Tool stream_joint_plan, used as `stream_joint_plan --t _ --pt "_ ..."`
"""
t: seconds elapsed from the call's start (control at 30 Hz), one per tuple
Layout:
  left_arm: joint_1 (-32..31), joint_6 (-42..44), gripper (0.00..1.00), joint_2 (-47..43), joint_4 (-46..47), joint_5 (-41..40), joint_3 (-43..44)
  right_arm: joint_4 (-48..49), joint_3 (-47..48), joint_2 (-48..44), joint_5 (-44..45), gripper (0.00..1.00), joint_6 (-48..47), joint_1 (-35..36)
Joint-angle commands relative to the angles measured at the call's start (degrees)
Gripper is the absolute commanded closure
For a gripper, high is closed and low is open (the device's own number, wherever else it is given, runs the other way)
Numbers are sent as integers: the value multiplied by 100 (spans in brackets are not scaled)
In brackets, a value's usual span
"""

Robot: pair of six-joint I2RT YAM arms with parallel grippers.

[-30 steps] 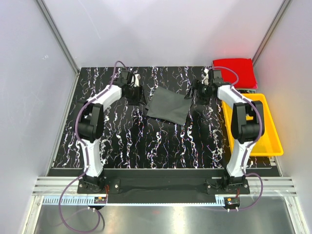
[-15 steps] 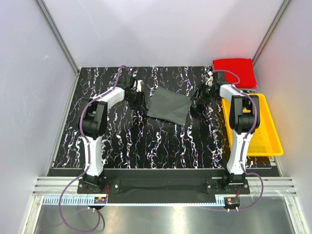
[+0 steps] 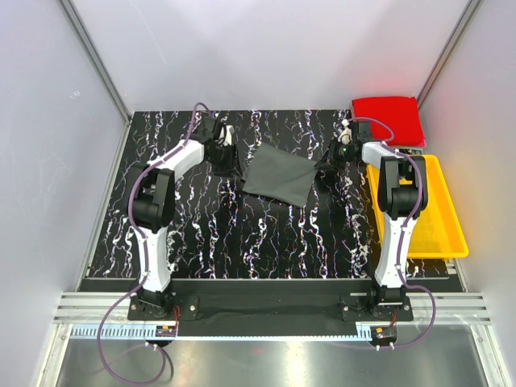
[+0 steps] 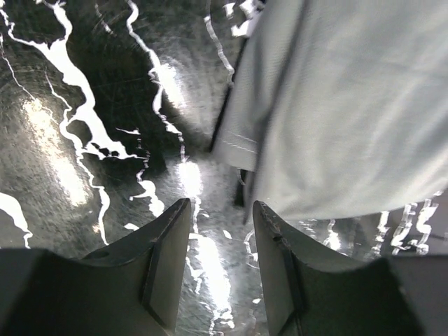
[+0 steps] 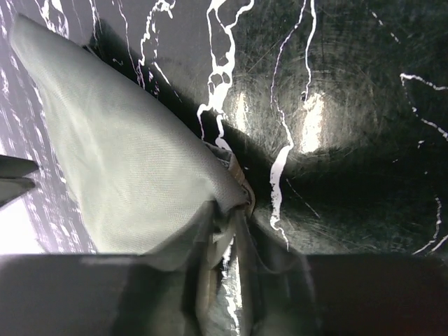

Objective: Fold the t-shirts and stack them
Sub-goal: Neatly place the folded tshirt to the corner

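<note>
A dark grey t-shirt [image 3: 278,173] lies folded flat in a rough square at the middle back of the black marbled table [image 3: 242,234]. My right gripper [image 5: 227,213] is at its right corner, jaws shut on the bunched cloth [image 5: 126,154]. My left gripper [image 4: 221,210] hovers open just off the shirt's left edge. Bare table shows between its fingers, and the sleeve hem [image 4: 238,143] lies just ahead. From above, the left gripper [image 3: 230,161] and right gripper [image 3: 326,161] flank the shirt. A red t-shirt [image 3: 389,119], folded square, sits at the back right corner.
A yellow plastic tray [image 3: 439,234] stands along the right edge beside the right arm. White walls close in the back and both sides. The near half of the table in front of the shirt shows only its marbled top.
My right gripper has closed from wide open onto the grey shirt's right corner. The left gripper has shifted slightly by the shirt's left edge and stays open.
</note>
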Motion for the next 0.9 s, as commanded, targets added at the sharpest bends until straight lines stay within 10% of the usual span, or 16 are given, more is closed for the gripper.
stream_joint_plan --t 0.0,0.07,0.37,0.87 --pt "-62 -258 54 -616 499 547 -90 139 103 36 -81 70 -13 6" --pt "-150 -443 54 -704 938 820 -362 130 69 -69 -90 49 21 6" --pt "-256 -936 56 -151 1642 1314 -777 -115 209 -158 86 16 -127 -2" --pt "-265 -751 57 359 1379 892 -662 -1539 1298 782 244 13 -426 138"
